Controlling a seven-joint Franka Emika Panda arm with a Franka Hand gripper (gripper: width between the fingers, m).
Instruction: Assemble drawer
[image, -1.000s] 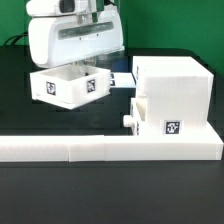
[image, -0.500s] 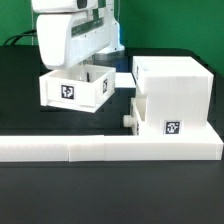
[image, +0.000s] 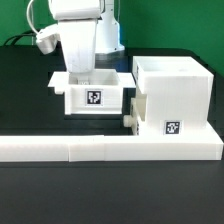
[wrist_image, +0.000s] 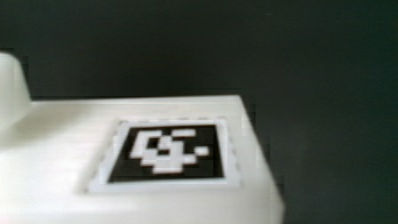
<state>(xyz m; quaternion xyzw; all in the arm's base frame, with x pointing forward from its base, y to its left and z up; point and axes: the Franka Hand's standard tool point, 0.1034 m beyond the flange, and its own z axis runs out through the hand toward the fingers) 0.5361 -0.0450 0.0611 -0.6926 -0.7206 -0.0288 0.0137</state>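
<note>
On the black table (image: 30, 190), the drawer case (image: 172, 95) stands against the long white border wall (image: 100, 150), unchanged, a knobbed tray (image: 133, 117) protruding from its side. The arm (image: 78, 35) has swung toward the exterior view's right since a second ago, carrying the second tray (image: 93, 97), tag (wrist_image: 169, 150) forward, now just beside the case. The gripper (image: 82, 72) reaches into this tray; its finger spread cannot be told.

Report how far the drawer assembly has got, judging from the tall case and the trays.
Done: one knobbed tray already sits in the tall case, against the border wall. In hand: the second tray hangs under the arm beside the case, its tag facing the exterior view; the finger spread cannot be told, though the fingers most likely hold the tray. Left: lining that tray up with the case and sliding it in.
</note>
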